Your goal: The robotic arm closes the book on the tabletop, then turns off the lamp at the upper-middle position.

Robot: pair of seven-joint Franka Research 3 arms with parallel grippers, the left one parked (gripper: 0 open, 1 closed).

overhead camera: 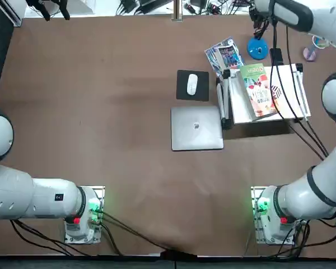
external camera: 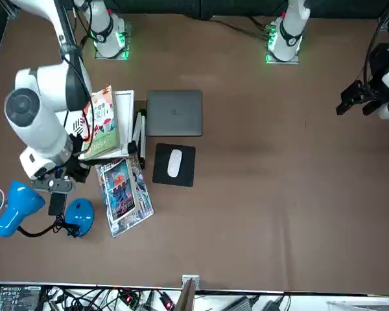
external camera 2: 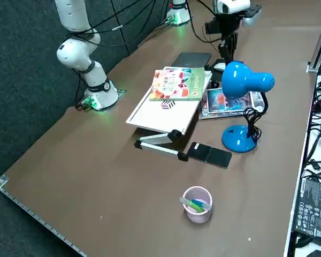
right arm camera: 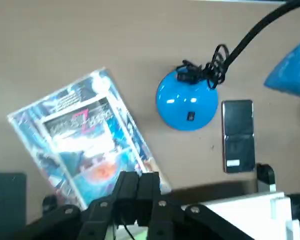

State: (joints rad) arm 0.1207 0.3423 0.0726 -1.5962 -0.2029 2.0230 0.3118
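Book lies closed, green cover up, on a white tilted stand at the far right of the brown counter. The blue leaflets lie just beside the stand, and the lamp stands close by, its round blue base on the counter with the black gooseneck rising from it to a blue shade. A dark phone lies near the base. The robotic arm reaches over this corner, and its jaws are pressed together with nothing between them, hanging above the edge of the leaflets, apart from the lamp base. A closed grey laptop and a white mouse on a black pad sit left of the stand. A pink-rimmed cup stands well apart from the lamp.
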